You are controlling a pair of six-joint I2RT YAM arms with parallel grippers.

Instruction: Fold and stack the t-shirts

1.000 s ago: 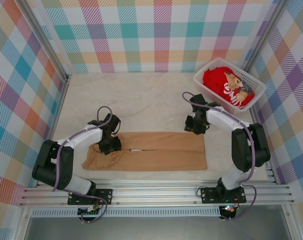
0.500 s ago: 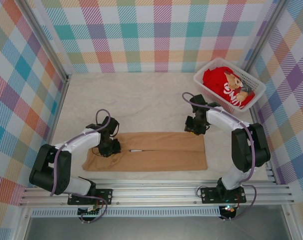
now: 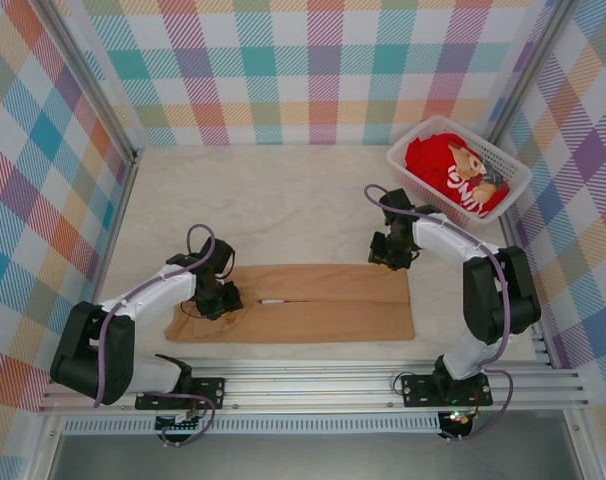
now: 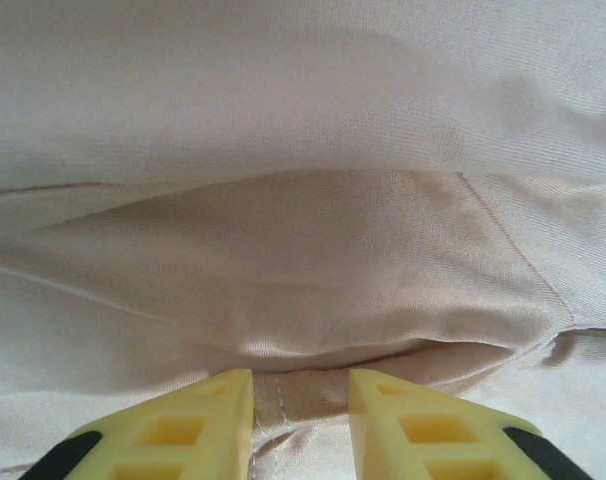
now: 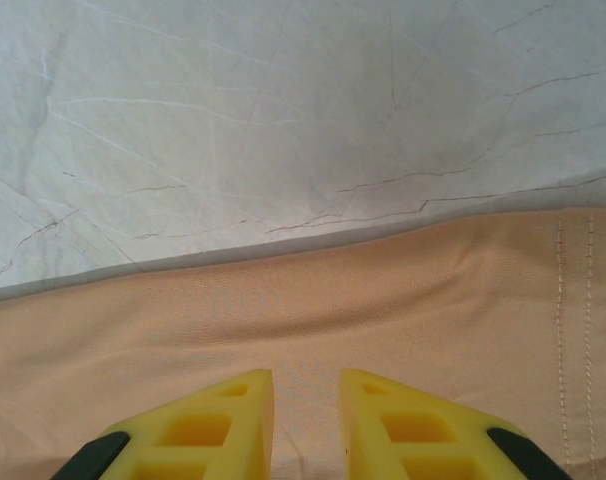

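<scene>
The tan t-shirt (image 3: 313, 315) lies folded into a long band across the near part of the table, print hidden. My left gripper (image 3: 220, 298) rests on its left, sleeve end. In the left wrist view the yellow fingers (image 4: 208, 420) stand slightly apart on puckered cloth (image 4: 303, 250), a hem seam between them, so the left gripper (image 4: 301, 385) is narrowly open. My right gripper (image 3: 391, 258) sits at the shirt's far right corner, narrowly open (image 5: 307, 385) over flat tan cloth (image 5: 383, 290). The red t-shirt (image 3: 448, 170) with a bear print lies bunched in the basket.
The white plastic basket (image 3: 407, 166) stands at the far right corner against the checked wall. Pale table cover (image 5: 233, 120) stretches beyond the shirt's far edge. An aluminium rail (image 3: 313, 385) runs along the near edge by the arm bases.
My left arm has slid its wrist a little left and toward the near edge along the sleeve end. The right arm and both shirts have stayed put.
</scene>
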